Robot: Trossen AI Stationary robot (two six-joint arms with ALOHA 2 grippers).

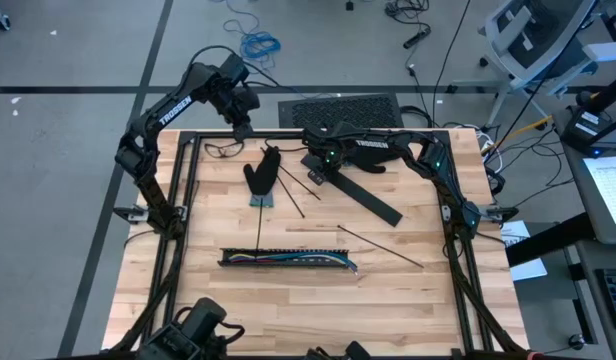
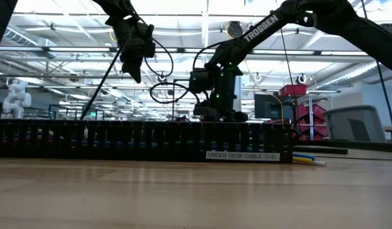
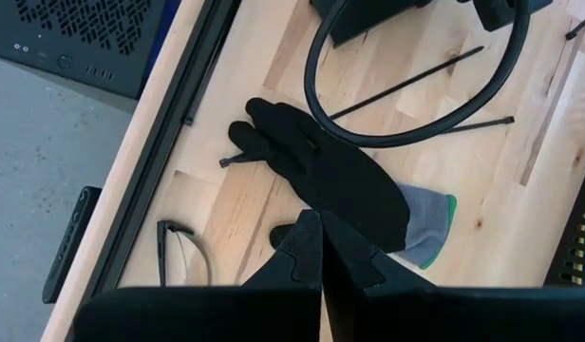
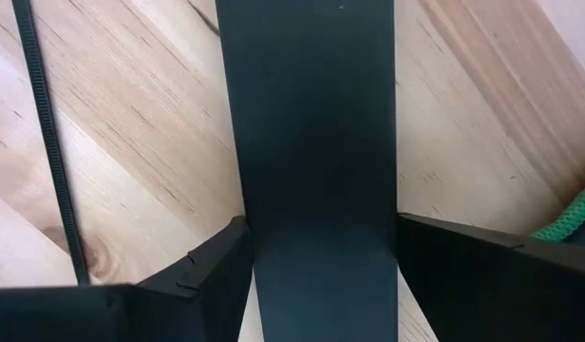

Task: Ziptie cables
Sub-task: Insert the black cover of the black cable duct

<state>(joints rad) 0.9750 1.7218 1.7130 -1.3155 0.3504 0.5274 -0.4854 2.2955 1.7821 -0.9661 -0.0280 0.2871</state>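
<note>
Cables (image 1: pixel 288 258) look light, floppy; we'd pinch mid-bundle. Right hand (image 1: pixel 321 172) straddles flat black strip (image 1: pixel 373 203); left hand (image 1: pixel 240 125) clenched, empty

Around my tabletop (image 1: pixel 288 300) of pale wood planks the grey floor (image 1: pixel 78 60) runs off, crossed by dark seam lines, with a bright blue coiled cord (image 1: pixel 259 44) lying on it. Beyond me a grey office chair (image 1: pixel 533 35) waits by the far right corner. Looking level across, I see long ceiling lights (image 2: pixel 183 7) glowing over an open hall, red shelving (image 2: pixel 304 108) to the right.
</note>
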